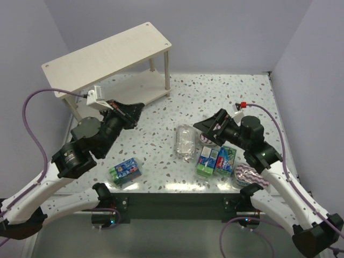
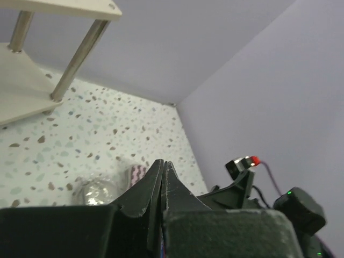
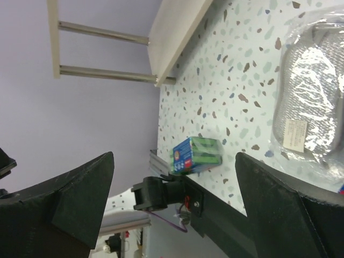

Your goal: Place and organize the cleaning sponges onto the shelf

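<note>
The top view hangs above and behind me, looking down and forward over the whole table (image 1: 161, 115). It is far enough back to take in the shelf (image 1: 107, 48) at far left. My left wrist view sits high and very near behind my left claw (image 2: 163, 164), facing across the table to the far right wall corner (image 2: 174, 105). My right wrist view is rolled on its side, close over the table, and looks out past my right claw (image 3: 174, 155) toward the left. All three share the shelf and the silver pack (image 1: 185, 141). The top and right wrist views also share the green pack (image 3: 196, 155).
</note>
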### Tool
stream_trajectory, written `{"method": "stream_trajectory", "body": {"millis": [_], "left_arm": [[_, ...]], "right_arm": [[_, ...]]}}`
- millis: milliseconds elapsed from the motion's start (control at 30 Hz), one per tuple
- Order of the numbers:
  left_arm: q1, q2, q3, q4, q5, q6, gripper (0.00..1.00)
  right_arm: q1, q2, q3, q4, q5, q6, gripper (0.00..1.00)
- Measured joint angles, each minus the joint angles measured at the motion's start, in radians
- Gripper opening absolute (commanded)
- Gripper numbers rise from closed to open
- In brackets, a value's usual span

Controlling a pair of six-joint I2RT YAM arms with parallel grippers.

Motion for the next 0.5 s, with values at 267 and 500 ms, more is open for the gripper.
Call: {"method": "stream_trajectory", "body": {"millis": [267,500], "left_arm": [[0.000,0.105,-0.110,-0.265,-0.006,0.036,0.64],[0.000,0.024,-0.173,-0.505,-0.022,-0.061,0.74]], "right_arm": [[0.000,0.053,0.017,-0.148,-0.037,-0.156,0.98],[0.143,0.174,0.051,-0.233,-0.065,-0.333,0.98]]}}
